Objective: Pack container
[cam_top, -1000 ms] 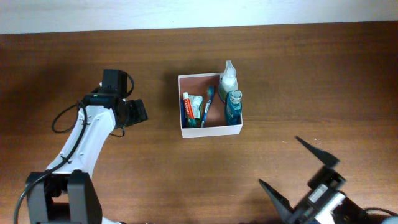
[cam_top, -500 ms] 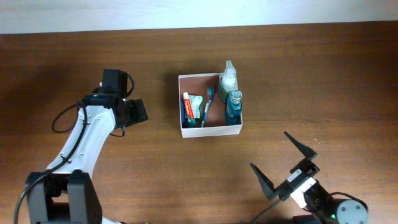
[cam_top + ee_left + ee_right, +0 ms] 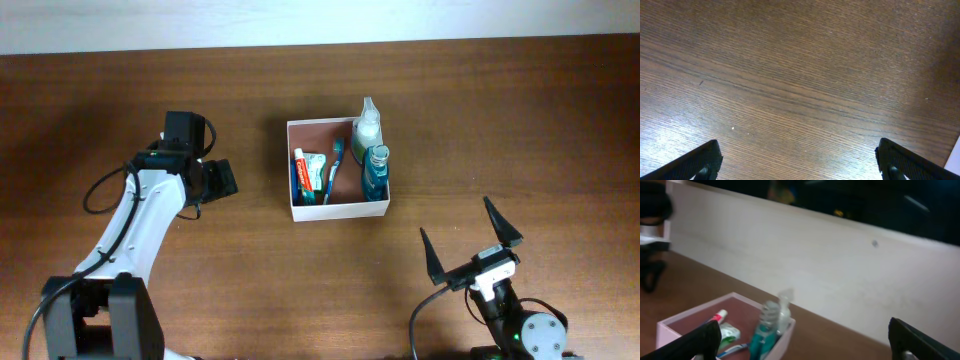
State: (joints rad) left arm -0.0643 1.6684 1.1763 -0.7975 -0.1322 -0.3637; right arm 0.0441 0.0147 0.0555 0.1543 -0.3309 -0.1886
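Both pairs of fingers are spread wide with nothing between them, the left fingers (image 3: 702, 161) over the bare tabletop (image 3: 500, 100) at mid-left and the right fingers (image 3: 433, 260) at lower right, while the container (image 3: 340, 210) sits at centre holding a toothpaste tube (image 3: 308, 170), a toothbrush (image 3: 334, 165), a blue bottle (image 3: 375, 175) and a pale bottle (image 3: 367, 124).

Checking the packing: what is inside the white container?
The container holds a toothpaste tube, a blue toothbrush, a bottle of blue liquid and a pale spray bottle. Anything beneath them is hidden.
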